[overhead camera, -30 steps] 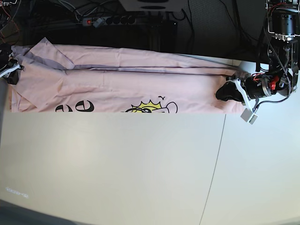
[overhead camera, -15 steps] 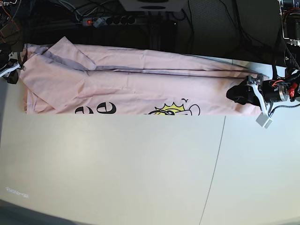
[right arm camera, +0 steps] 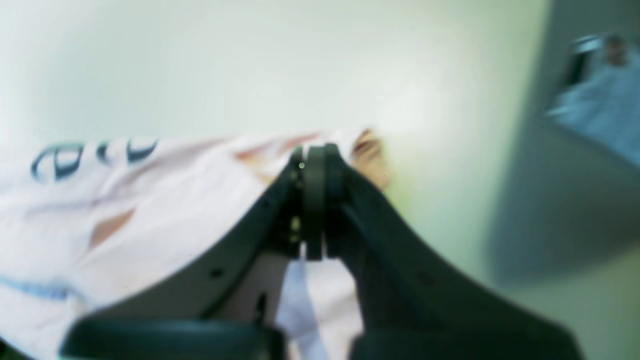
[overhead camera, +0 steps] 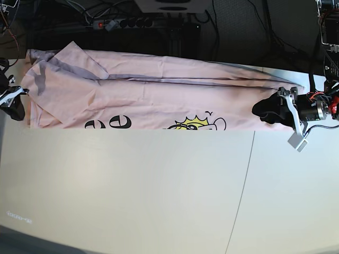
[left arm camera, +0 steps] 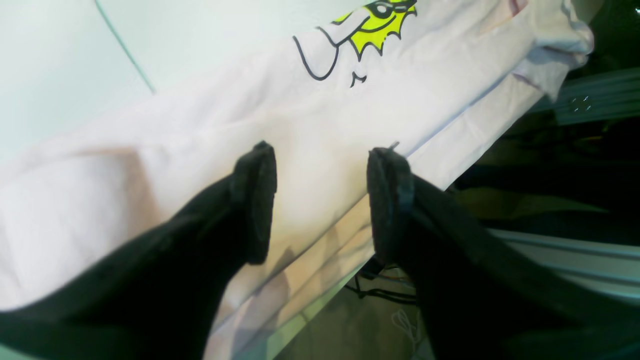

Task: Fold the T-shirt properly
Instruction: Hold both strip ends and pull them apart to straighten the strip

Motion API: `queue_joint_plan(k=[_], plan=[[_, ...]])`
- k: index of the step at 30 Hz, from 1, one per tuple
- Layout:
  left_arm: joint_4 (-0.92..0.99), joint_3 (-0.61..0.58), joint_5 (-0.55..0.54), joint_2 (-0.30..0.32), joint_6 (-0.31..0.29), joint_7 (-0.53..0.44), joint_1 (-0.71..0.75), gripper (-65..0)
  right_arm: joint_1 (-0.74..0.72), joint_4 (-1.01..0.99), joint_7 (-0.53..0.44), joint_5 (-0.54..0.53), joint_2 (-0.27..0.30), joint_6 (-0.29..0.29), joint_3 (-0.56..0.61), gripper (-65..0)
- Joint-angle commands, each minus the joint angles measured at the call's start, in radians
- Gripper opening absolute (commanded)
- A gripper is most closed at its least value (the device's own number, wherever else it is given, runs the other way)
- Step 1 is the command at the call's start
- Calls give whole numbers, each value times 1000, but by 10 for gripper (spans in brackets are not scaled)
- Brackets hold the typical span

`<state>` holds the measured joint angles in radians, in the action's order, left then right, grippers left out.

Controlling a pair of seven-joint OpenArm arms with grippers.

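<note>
- Base view: the large pale pink cotton T-shirt point(overhead camera: 159, 92) lies folded into a long band across the far part of the white tabletop point(overhead camera: 159, 190), its far edge along the table's back edge.
- Black lettering point(overhead camera: 108, 123) and a small yellow-and-black graphic point(overhead camera: 198, 124) show at the band's near fold line.
- One sleeve point(overhead camera: 69, 58) lies folded over near the view's left end.
- At the view's right end sits the left gripper point(overhead camera: 265, 110), black, over the end of the shirt; at the view's left edge the right gripper point(overhead camera: 15, 103) meets the shirt's other end.
- A black power strip point(overhead camera: 124, 23) and cables lie behind the table.
- Left wrist view: the two black fingers point(left arm camera: 255, 200) stand apart with pink fabric showing between them; nothing is pinched. The fabric runs away to the graphic at the top, and the shirt's edge hangs at the table edge.
- Right wrist view, blurred: the right gripper's point(right arm camera: 315, 155) fingers are pressed together; pink cloth lies right at and under the tips, but whether it is pinched I cannot tell. Lettering shows at the left.
</note>
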<state>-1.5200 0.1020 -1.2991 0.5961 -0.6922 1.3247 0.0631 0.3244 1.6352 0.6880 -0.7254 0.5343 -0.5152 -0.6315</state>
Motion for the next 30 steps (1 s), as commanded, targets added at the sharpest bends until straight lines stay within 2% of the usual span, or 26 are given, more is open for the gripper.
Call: queue_joint_plan(k=[1, 5, 9, 11, 15, 19, 24, 30], plan=[[-15, 35, -21, 23, -6, -15, -16, -325, -3, 11, -18, 10, 19, -68, 27, -650], [-15, 161, -21, 22, -6, -16, -15, -325, -3, -3, -18, 95, 6, -65, 157, -650], [-10, 247, -21, 32, -6, -11, -10, -322, -3, -72, -24, 97, -1, -65, 195, -650], [9, 248, -21, 39, -6, -10, -10, -309, -3, -128, -35, 99, 0, -65, 195, -650], [98, 245, -4, 42, -6, -15, -10, -226, -3, -229, -37, 133, 0, -65, 195, -650], [202, 245, 64, 59, -6, -77, -10, -225, -3, -285, -51, 146, 2, -65, 195, -650], [263, 245, 106, 67, -6, -90, -10, -225, -3, -292, -60, 146, 3, -65, 195, -650], [338, 245, 50, 66, -6, -56, -10, -225, -6, -291, -63, 146, 3, -65, 195, -650]])
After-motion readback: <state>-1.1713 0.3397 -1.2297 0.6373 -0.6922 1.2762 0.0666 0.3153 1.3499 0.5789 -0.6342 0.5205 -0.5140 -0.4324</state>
